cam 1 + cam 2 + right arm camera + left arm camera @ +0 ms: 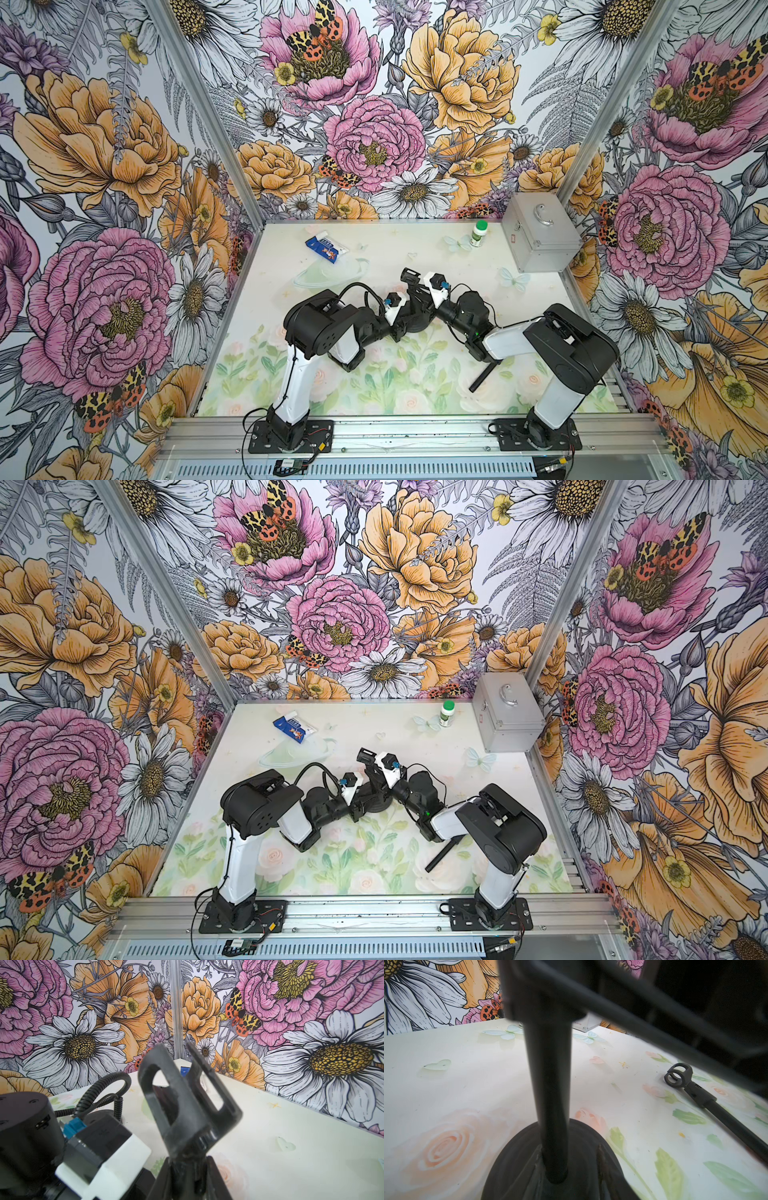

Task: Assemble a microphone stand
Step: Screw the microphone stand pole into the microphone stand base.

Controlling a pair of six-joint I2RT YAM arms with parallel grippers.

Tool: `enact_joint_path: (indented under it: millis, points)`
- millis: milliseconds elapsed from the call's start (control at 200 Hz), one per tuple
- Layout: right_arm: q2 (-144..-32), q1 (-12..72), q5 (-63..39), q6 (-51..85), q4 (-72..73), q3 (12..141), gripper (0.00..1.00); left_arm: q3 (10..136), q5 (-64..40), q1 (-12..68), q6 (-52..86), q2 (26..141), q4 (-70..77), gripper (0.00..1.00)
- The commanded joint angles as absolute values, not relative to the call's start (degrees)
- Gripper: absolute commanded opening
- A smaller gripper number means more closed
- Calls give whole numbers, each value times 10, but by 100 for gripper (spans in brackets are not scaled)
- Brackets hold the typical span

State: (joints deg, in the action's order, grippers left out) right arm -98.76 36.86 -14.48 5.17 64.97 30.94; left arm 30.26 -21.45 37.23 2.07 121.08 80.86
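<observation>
A black round base point(417, 325) point(512, 1159) stands mid-table with a black pole point(550, 1084) upright in it. My left gripper point(404, 321) point(569, 1153) straddles the pole's foot, open, with a gap on one side. At the pole's top, my right gripper point(420, 286) point(188, 1167) is shut on the stem of a black U-shaped microphone clip point(409, 276) point(187, 1105). In both top views the arms meet over the base point(379, 807). A second black rod point(484, 376) point(708, 1101) with a ring clip on its end lies on the table beside the right arm.
A silver metal case point(540, 232) sits at the back right, with a green-capped bottle point(478, 233) beside it. A blue-and-white packet point(326, 248) and a clear plastic piece point(328, 272) lie at the back left. An aluminium rail point(415, 432) runs along the front edge.
</observation>
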Motion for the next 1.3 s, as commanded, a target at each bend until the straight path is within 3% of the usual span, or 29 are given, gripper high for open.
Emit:
enact_joint_path:
  millis: [0, 120, 220, 445, 595, 756, 831, 946, 1016, 1091, 1191, 1296]
  points:
    - [-987, 377, -199, 62, 686, 306, 0, 296, -190, 368, 34, 1206, 809, 38]
    - [-976, 376, -243, 44, 672, 282, 0, 287, -177, 369, 10, 1215, 809, 32]
    - [-950, 366, -280, -1, 591, 281, 14, 286, -179, 369, 4, 1228, 809, 25]
    - [-928, 285, -483, -54, 378, 363, 40, 284, -193, 375, -11, 1241, 809, 23]
    - [-940, 268, -563, -159, 195, 445, 43, 286, -199, 373, -12, 1246, 809, 23]
    - [-952, 255, -572, -187, 176, 471, 42, 287, -200, 372, -12, 1251, 809, 23]
    - [-960, 254, -560, -192, 177, 477, 40, 287, -200, 372, -11, 1252, 809, 23]
    - [-960, 259, -493, -186, 213, 461, 28, 287, -198, 372, -10, 1252, 809, 24]
    - [-951, 262, -435, -143, 302, 422, 17, 288, -198, 372, -10, 1252, 809, 24]
    - [-945, 264, -375, -71, 425, 367, 12, 288, -195, 372, -8, 1252, 809, 24]
    - [-937, 295, -226, 5, 555, 295, 0, 289, -192, 371, -5, 1254, 809, 24]
    - [-937, 374, -13, 43, 607, 250, 0, 290, -189, 370, -1, 1256, 809, 24]
